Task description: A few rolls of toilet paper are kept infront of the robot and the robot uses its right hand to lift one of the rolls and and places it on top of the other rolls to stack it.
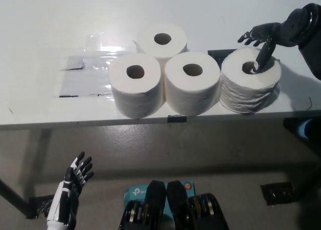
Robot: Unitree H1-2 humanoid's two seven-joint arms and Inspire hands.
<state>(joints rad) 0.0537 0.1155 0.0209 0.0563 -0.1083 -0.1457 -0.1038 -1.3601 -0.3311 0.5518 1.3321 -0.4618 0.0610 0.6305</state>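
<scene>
Four white cylindrical toilet paper rolls stand upright on one white worktop (40,29): a rear roll (162,39), a front-left roll (135,83), a front-middle roll (192,82) and a right-hand roll (251,82). Two robot hands show: one white left hand (70,190) and one black right hand (263,39).

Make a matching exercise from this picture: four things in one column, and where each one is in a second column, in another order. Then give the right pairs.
Things
1. rear roll
2. rightmost roll
3. left hand
4. front-left roll

Places
A. below the table edge, at the picture's lower left
B. behind the two middle rolls
C. under the right hand, one finger in its core hole
D. beside the clear plastic sheet

Pairs: 1-B, 2-C, 3-A, 4-D
</scene>
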